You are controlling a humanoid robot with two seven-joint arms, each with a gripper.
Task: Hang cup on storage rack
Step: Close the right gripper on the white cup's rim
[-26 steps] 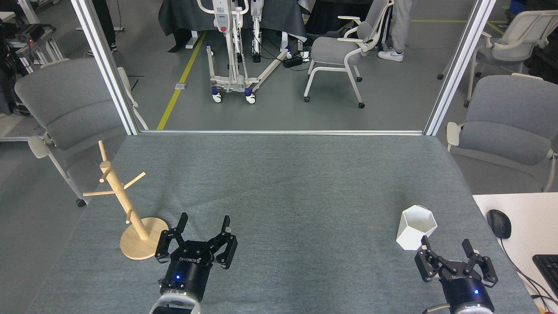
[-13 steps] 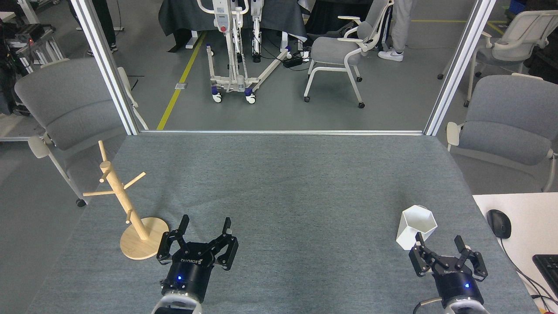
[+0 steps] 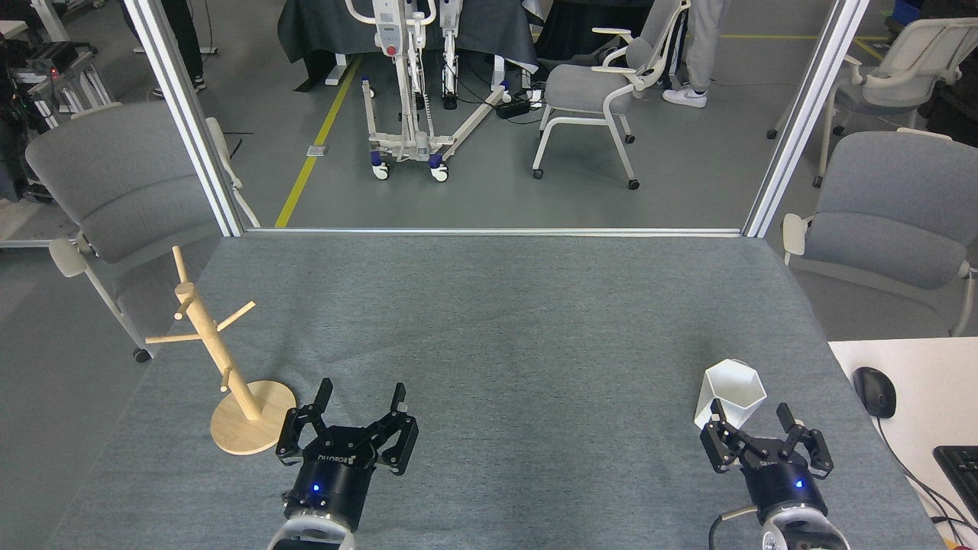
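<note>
White cup (image 3: 732, 391) stood upright on the grey table (image 3: 504, 336), inside looked empty — right gripper (image 3: 751, 413) spread wide just below it; left gripper (image 3: 359, 394) also spread beside storage rack (image 3: 221, 365).

- The surface (image 3: 504, 336) is covered in grey-green cloth with a fine fleck.
- The cup (image 3: 732, 391) is matte white, plain.
- The rack (image 3: 221, 367) is pale, unpainted wood.
- Both claws, left (image 3: 357, 399) and right (image 3: 752, 418), are black, each with a small blue light on its body.
- The mouse (image 3: 874, 391) is black, on a white desk (image 3: 917, 367) past the right edge.
- The floor (image 3: 688, 183) is grey with a yellow line (image 3: 317, 137).
</note>
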